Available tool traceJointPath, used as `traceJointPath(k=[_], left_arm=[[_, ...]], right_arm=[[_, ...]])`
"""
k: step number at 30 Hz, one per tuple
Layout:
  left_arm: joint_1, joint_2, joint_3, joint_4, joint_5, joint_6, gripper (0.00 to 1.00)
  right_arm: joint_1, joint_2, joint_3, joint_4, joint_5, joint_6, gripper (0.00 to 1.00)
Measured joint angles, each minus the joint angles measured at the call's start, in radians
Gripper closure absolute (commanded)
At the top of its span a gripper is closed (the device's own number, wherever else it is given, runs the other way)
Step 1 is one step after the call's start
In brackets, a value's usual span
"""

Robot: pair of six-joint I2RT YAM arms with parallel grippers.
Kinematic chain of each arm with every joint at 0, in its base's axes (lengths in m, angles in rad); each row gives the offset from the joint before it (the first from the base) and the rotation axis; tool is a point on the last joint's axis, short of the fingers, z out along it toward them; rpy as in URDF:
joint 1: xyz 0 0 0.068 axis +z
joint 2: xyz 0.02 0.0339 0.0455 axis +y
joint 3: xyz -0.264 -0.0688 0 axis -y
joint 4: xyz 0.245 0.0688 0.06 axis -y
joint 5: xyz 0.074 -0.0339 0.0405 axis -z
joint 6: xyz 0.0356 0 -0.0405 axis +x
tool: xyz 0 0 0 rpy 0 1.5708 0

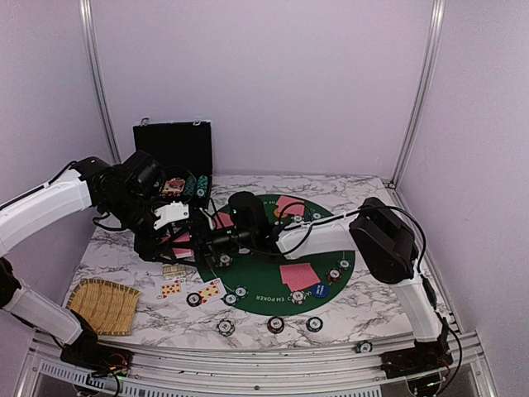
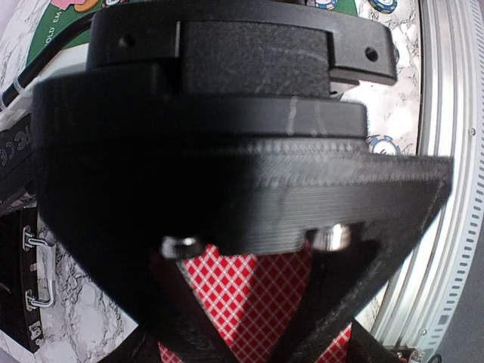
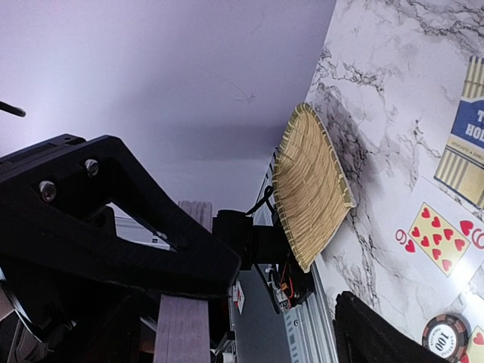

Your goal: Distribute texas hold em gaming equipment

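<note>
Red-backed cards (image 2: 249,302) fill the gap between the left claw (image 1: 178,238) fingers, close to the lens. Reads as clamped on them, though the tips are cut off. Right claw (image 1: 220,240) sits just beside it at the edge of the green felt (image 1: 248,285); it's wide apart. Looks like a deal hand-off. Hold left steady, have right pinch one card by a free edge and slide it off flat. Drop it by a poker chip (image 1: 275,324) on the near desk (image 1: 364,302). Arms crowd each other, so go slow.

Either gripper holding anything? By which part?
Left gripper seems shut on a red-backed card; which part is hidden. Right gripper: nothing.
</note>
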Motion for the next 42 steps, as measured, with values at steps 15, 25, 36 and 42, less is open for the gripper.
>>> traceJointPath(k=[15, 25, 36, 42], left_arm=[[0.0, 0.003, 0.0, -0.011, -0.001, 0.0, 1.0], [0.0, 0.003, 0.0, -0.01, -0.001, 0.0, 1.0], [0.0, 0.003, -0.001, -0.01, -0.002, 0.0, 1.0], [0.0, 0.003, -0.003, -0.011, -0.002, 0.0, 1.0]], right_arm=[[-0.021, -0.035, -0.065, -0.02, 0.0, -0.021, 0.23], [-0.045, -0.099, -0.13, -0.039, 0.0, -0.048, 0.49], [-0.06, -0.151, -0.17, -0.023, -0.006, -0.02, 0.72], [-0.066, -0.178, -0.208, -0.007, -0.013, 0.0, 0.83]])
